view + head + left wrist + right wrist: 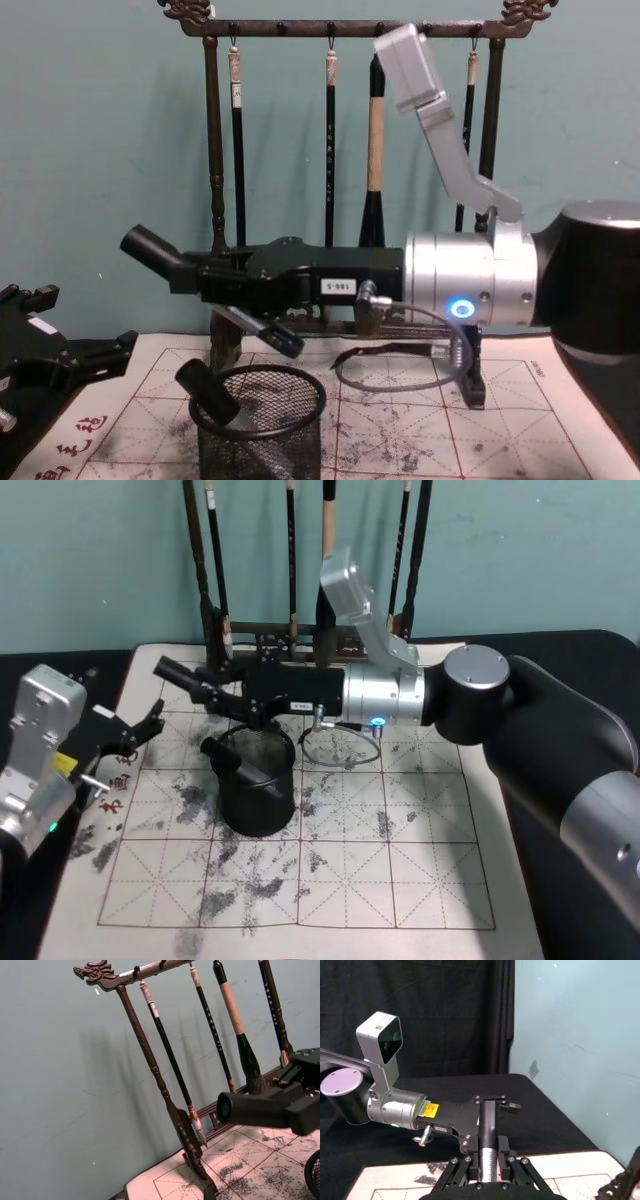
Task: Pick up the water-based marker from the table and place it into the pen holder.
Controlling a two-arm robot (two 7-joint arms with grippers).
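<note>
Water-based marker point(176, 672) hangs tilted, centre frame, over the bench point(400, 880) and pen holder point(258, 810), pinched mid-barrel by the right pincer point(215, 690). It looks light, stiff and slick: grip the barrel. Left pincer point(135, 735) is spread, idle at middle left.

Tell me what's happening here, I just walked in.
The robot's right arm reaches across the mat, its end effector shut on the water-based marker. It holds the marker tilted just above the black mesh pen holder, so it is not in yet. Another black-capped item leans inside the holder. The left end effector sits idle at the mat's left edge.
</note>
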